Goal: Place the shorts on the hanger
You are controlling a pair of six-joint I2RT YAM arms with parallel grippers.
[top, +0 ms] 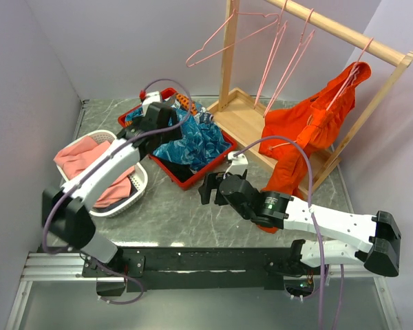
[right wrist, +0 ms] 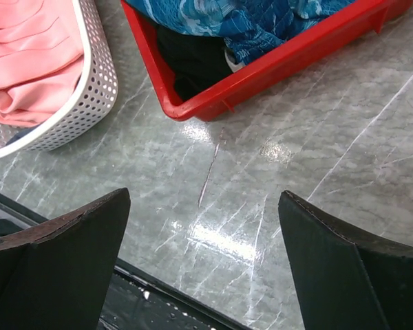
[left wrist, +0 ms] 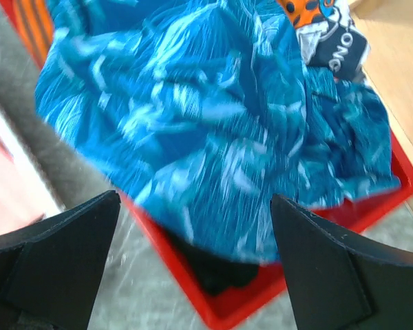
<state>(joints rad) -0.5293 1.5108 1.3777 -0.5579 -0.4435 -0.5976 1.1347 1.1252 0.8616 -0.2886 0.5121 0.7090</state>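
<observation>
The teal-blue leaf-print shorts (top: 191, 146) lie crumpled in a red bin (top: 208, 172); they fill the left wrist view (left wrist: 213, 124) and show at the top of the right wrist view (right wrist: 241, 17). My left gripper (top: 166, 110) is open and empty, hovering over the shorts' near-left part (left wrist: 193, 206). My right gripper (top: 208, 187) is open and empty above bare table (right wrist: 203, 206), just in front of the bin. Several pink wire hangers hang on the wooden rail; one (top: 224, 38) sticks out to the left, two (top: 286, 58) hang edge-on.
A white perforated basket (top: 134, 189) with pink cloth stands at the left, also in the right wrist view (right wrist: 89, 96). An orange garment (top: 310, 127) hangs from the wooden rail (top: 344, 31) at the right, over the rack's wooden base (top: 244, 117). Black cloth (right wrist: 189, 62) lies under the shorts.
</observation>
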